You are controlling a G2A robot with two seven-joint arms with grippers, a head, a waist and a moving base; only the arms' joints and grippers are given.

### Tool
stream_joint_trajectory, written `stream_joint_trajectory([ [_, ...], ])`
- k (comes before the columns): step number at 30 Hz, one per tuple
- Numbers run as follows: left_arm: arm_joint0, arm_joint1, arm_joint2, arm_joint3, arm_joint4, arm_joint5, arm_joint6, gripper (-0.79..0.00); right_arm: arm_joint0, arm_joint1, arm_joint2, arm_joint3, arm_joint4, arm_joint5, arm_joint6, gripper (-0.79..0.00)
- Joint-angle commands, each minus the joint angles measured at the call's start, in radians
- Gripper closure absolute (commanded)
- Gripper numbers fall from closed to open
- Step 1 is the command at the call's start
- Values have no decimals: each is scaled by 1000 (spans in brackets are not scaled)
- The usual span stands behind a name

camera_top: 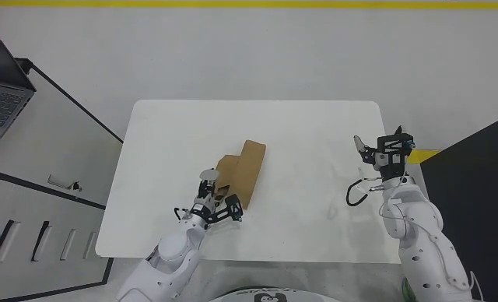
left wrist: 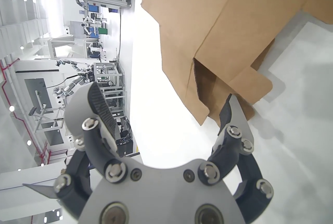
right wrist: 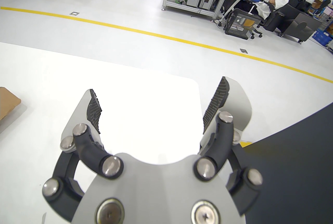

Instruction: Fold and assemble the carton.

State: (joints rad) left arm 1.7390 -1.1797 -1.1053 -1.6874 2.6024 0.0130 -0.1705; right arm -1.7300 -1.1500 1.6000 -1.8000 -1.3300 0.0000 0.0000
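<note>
A flat-folded brown carton [camera_top: 244,170] lies slanted in the middle of the white table [camera_top: 311,131], one end flap partly lifted. My left gripper [camera_top: 219,190] is at the carton's near end, open. In the left wrist view the carton [left wrist: 221,19] shows an open slot between its layers, and one fingertip [left wrist: 229,108] of the left gripper [left wrist: 161,102] touches the small flap there while the other finger stands apart in the air. My right gripper [camera_top: 381,148] is near the table's right edge, open and holding nothing [right wrist: 158,95]. A corner of the carton [right wrist: 6,102] sits far off to its side.
A laptop [camera_top: 12,92] rests on a grey side bench at the left. A black panel [camera_top: 467,193] stands beside the table's right edge, close to the right arm. A loose black cable [camera_top: 356,194] hangs by the right wrist.
</note>
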Motion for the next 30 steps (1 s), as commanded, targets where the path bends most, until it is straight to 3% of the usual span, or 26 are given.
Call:
stream_joint_trajectory([
  [1,-2,-1,2,3,-5,4,1,-760,0,0,0,0,0,0,0,-785],
  [6,-2,-4,2,6,-14,22,2,-686,0,0,0,0,0,0,0,-785],
  [14,0,-6,-4,15,-28,31,14,-659,0,0,0,0,0,0,0,-785],
  [18,-3,-8,-4,25,-29,32,18,-573,0,0,0,0,0,0,0,-785],
  [23,-7,-11,0,34,-34,34,19,-529,0,0,0,0,0,0,0,-785],
  [30,-20,-16,16,45,-31,32,22,-514,0,0,0,0,0,0,0,-785],
])
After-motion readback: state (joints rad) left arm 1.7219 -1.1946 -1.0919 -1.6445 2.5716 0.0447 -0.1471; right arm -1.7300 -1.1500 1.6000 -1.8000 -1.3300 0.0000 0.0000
